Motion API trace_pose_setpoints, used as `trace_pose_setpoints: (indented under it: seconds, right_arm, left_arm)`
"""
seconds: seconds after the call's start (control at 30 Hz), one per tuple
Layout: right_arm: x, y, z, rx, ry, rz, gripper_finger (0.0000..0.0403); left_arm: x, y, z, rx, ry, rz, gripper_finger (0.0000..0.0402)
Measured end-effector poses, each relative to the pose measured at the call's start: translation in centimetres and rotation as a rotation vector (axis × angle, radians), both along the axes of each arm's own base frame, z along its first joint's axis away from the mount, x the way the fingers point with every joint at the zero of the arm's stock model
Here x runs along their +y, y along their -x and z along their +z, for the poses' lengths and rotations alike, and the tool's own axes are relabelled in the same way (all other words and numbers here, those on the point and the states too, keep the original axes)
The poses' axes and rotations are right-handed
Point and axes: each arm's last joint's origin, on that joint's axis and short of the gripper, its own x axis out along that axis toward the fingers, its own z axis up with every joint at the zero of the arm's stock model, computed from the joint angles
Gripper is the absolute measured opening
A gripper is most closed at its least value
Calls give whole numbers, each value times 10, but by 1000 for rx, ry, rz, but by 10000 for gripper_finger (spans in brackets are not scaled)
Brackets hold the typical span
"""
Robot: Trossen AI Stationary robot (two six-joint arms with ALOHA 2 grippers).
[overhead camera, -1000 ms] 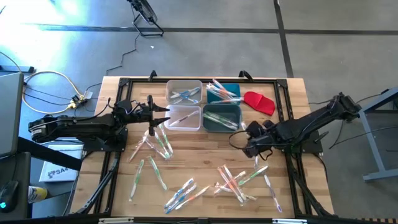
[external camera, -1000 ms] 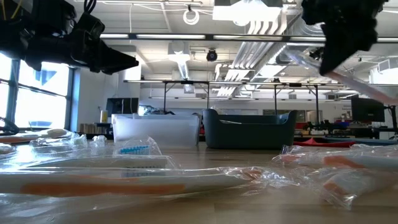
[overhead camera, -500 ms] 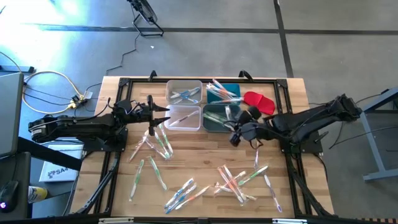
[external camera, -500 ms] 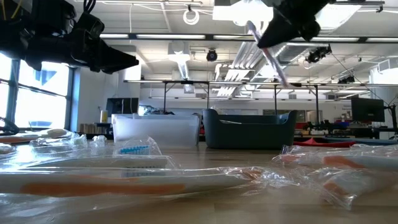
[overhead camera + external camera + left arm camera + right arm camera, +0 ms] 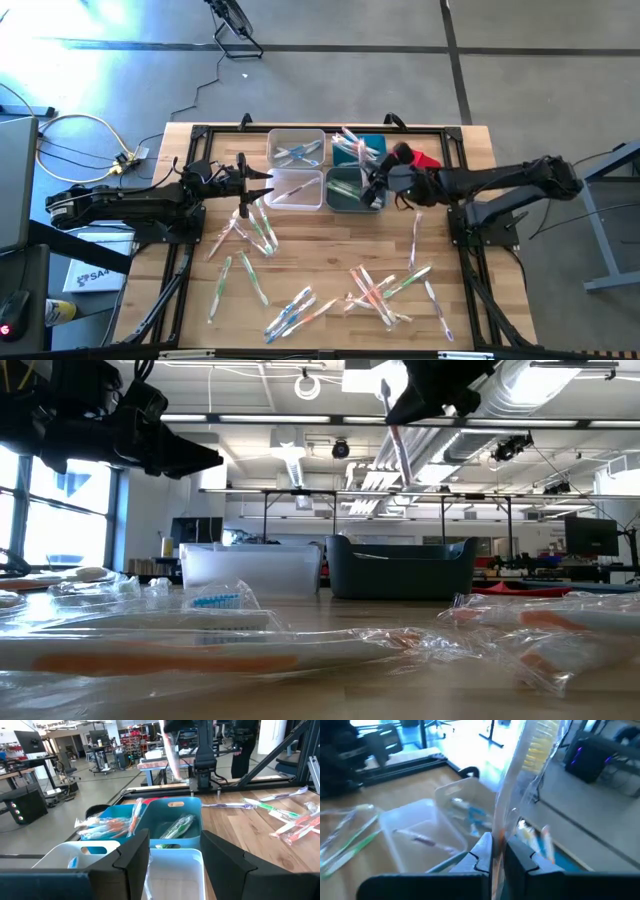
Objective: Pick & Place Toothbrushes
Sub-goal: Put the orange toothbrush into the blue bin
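Right gripper (image 5: pixel 372 186) was clamped on a wrapped toothbrush (image 5: pixel 520 795), its lower end hidden between the fingers, frame centre; left gripper (image 5: pixel 268 186) apart.

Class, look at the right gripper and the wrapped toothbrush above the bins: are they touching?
Touching. In the right wrist view the right gripper is shut on the wrapped toothbrush, which stands up between its fingers; the low view shows it hanging from that gripper.

I count four small plastic bins (image 5: pixel 296 148): two clear, two teal. Roughly twenty wrapped toothbrushes (image 5: pixel 378 290) lie loose on the tabletop (image 5: pixel 330 250). One red cloth-like piece (image 5: pixel 428 160).
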Motion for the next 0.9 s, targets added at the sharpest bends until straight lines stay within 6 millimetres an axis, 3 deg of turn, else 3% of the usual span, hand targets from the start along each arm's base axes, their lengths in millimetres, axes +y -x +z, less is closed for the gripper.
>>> trace_pose_setpoints:
  seconds: [0.3, 0.5, 0.9]
  right_arm:
    - [-32, -11, -3, 49, 115, -53, 18]
    - [-55, -23, -19, 147, 177, -88, 16]
    - [-112, -24, -46, 225, 128, -192, 16]
  left_arm:
    - [0, 0, 0, 1, -5, 0, 171]
    - [0, 0, 0, 0, -6, 11, 171]
    - [1, 0, 0, 1, -8, 35, 171]
